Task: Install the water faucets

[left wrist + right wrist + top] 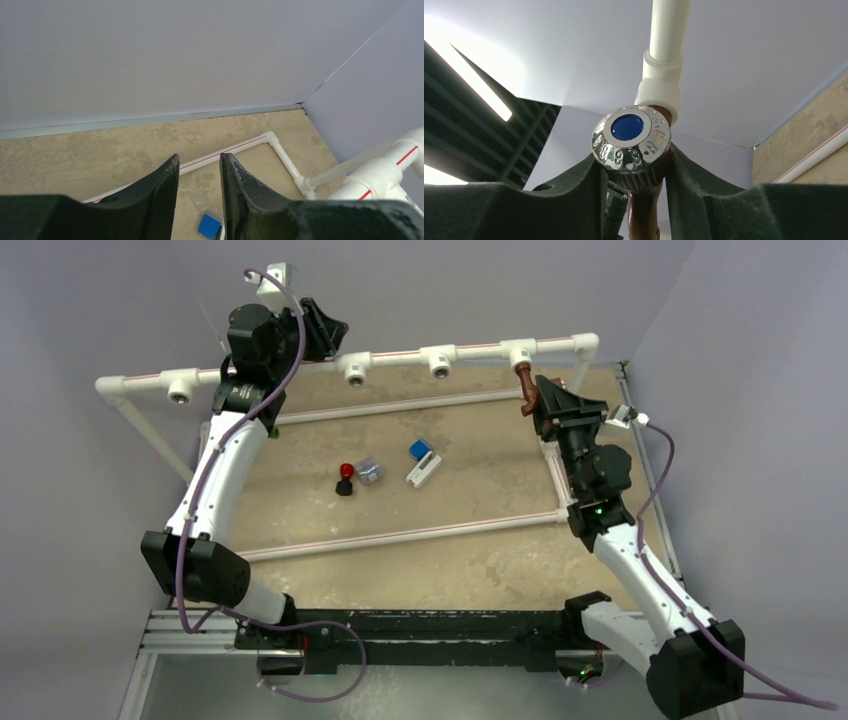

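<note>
Reddish-brown, the faucet [527, 392] hangs from the rightmost tee [519, 352] of the rail [400, 354], its chrome cap clamped in the right gripper [633, 156]. The left gripper [199, 165] hovers by the rail's left half, released and empty. A blue block [420, 449] lies on the worktop [480, 560], nearer than the rail.

Below the tee [660, 82], the brown faucet [644, 215] runs off the right wrist view's bottom edge, its chrome cap [631, 137] hiding most of its joint and the right gripper [634, 152] covering its sides.

Tan table [450, 580] bears pipe frame [400, 536], red knob [345, 480], grey piece [370, 471], blue-white block [424, 462].
</note>
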Tool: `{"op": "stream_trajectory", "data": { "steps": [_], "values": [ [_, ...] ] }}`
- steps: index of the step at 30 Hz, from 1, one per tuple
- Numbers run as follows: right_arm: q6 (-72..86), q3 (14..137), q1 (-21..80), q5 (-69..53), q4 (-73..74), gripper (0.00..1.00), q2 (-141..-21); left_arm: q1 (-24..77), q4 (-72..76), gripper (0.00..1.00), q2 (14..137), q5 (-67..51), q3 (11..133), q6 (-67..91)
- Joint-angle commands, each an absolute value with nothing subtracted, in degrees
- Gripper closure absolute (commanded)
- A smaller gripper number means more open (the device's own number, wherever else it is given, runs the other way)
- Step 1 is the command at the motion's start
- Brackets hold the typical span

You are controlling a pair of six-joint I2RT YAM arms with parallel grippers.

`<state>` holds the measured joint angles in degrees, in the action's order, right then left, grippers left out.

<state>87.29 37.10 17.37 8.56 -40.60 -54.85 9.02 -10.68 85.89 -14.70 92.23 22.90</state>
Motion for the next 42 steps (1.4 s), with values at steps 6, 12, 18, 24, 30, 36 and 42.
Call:
{"op": "stream_trajectory", "data": {
  "steps": [6,12,18,24,30,36,42],
  "values": [
    [92.91,42.31,7.37,-17.02,-34.69,1.00,-68.00,9.14,-16.61,0.66,85.28,-16.24,90.09,22.34],
    [92.24,42.30,7.04,-16.47,-34.90,1.00,-67.37,9.14,-16.37,0.66,85.63,-15.90,89.91,22.15],
    [85.80,42.34,6.92,-15.80,-33.11,0.70,-65.49,9.14,-16.43,0.66,86.26,-16.04,90.26,22.32],
    [78.51,41.93,6.62,-13.72,-29.16,0.37,-62.50,9.14,-16.52,0.66,86.31,-15.90,90.52,22.28],
    [69.53,43.97,6.29,-10.91,-22.68,0.23,-59.34,9.14,-16.61,0.66,86.33,-15.81,90.52,22.17],
    [55.72,48.41,6.19,-9.20,-16.13,0.20,-55.47,9.14,-16.60,0.66,86.13,-15.56,90.27,21.97],
    [41.68,53.29,6.21,-9.48,-8.08,0.19,-51.22,9.14,-16.59,0.66,86.14,-15.43,90.44,21.82]
  ]
}}
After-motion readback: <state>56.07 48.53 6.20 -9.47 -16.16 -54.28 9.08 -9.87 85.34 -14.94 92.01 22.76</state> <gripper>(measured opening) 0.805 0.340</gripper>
